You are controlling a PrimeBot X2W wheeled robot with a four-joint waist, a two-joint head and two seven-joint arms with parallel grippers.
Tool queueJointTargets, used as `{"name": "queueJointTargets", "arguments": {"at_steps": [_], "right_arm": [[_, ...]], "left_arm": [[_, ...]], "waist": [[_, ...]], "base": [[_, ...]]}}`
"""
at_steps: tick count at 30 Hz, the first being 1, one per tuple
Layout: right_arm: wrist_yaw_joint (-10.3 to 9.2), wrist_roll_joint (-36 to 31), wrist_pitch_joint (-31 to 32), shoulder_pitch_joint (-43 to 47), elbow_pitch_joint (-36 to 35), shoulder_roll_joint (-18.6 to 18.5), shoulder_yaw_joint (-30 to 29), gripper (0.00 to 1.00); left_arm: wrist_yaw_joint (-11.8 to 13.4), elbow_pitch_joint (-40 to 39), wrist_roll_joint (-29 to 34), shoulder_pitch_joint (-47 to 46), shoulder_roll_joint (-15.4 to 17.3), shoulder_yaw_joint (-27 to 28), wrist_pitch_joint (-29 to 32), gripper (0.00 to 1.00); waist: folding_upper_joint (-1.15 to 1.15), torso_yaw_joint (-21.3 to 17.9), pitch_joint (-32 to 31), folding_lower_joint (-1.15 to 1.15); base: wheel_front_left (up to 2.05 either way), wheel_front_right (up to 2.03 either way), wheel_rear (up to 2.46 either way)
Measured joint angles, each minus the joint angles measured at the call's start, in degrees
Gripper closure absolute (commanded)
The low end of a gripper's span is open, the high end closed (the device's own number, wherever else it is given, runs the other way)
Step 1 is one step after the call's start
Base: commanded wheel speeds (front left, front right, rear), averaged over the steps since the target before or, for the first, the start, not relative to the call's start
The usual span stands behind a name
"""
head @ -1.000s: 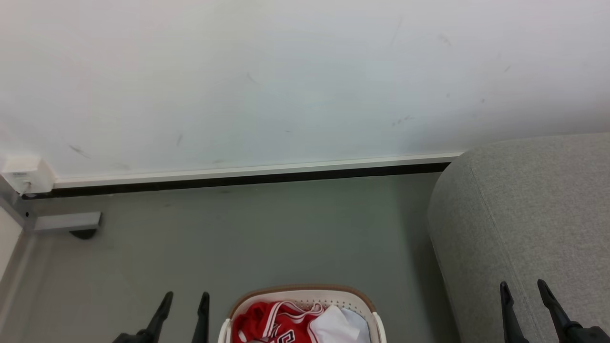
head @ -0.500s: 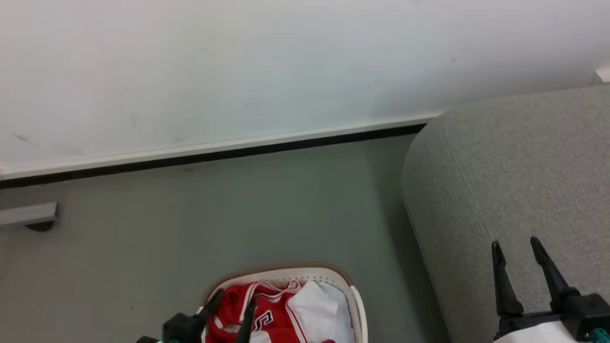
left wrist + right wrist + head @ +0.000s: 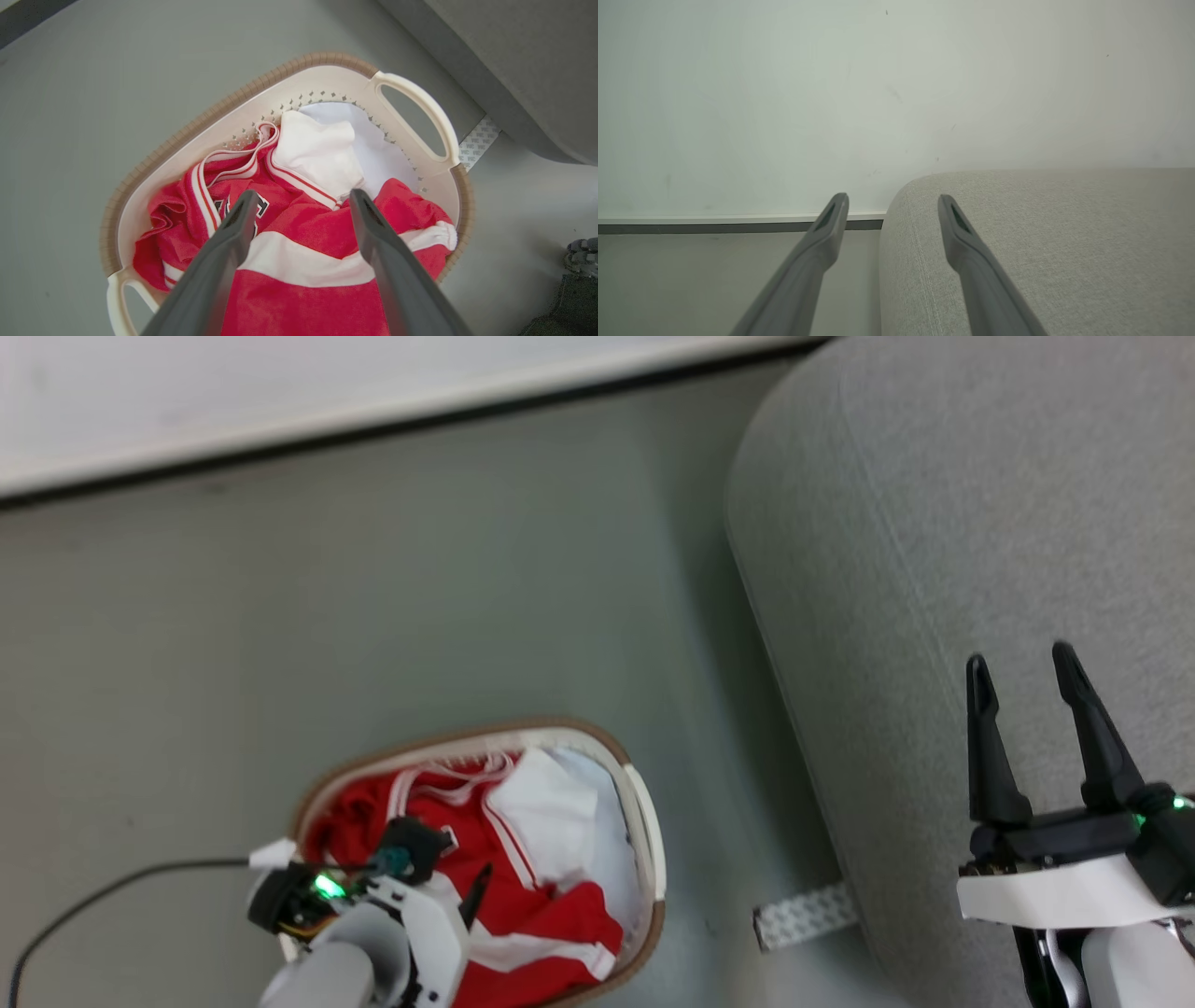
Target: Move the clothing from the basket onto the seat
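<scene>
Right, status:
- My left end effector (image 3: 302, 196) hangs over the basket (image 3: 187, 135). It points down into the basket with its jaws spread wide and nothing between them.
- The jersey (image 3: 299, 219) is in the basket, crumpled. It is red with a white band across it, a white sleeve and striped trim.
- Its dark lettering is partly hidden behind one of my fingers (image 3: 219, 261) in the left wrist view.
- Both left fingertips sit over the red part of the jersey, just below the white sleeve. I can't tell whether they touch the fabric.
- A plain pale cloth (image 3: 392, 158) lies beside the jersey, on the basket's side nearest the sofa (image 3: 934, 523).
- The basket stands on the grey floor (image 3: 373, 597), near the sofa's rounded arm but not touching it. One handle faces the sofa.
- A patterned strip (image 3: 803, 915) lies on the floor between the basket and the sofa base, reaching the sofa's edge.
- My right end effector (image 3: 1019, 658) is above the sofa arm, well apart from the basket. Its jaws are wide apart and empty.
- In the right wrist view those fingers point at the white wall (image 3: 831, 93). One lines up with the baseboard (image 3: 714, 224), the other with the sofa's edge.
- A black cable (image 3: 93, 896) runs from my left wrist to the left edge of the head view.
</scene>
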Motion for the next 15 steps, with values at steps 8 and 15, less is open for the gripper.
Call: {"name": "queueJointTargets", "arguments": {"at_steps": [8,15], "right_arm": [[0.0,2.0,0.0,-4.0,-2.8,0.0,1.3,0.0],[0.0,2.9,0.0,-5.8,-3.9,0.1,1.6,0.0]], "left_arm": [[0.0,7.9,0.9,-7.4,2.7,-3.3,5.2,0.0],[0.6,12.3,1.9,-11.7,5.2,-4.7,5.6,0.0]], "waist": [[0.0,-2.9,11.1,0.01],[0.0,-4.7,17.5,0.01]], "base": [[0.0,0.0,0.0],[0.0,0.0,0.0]]}}
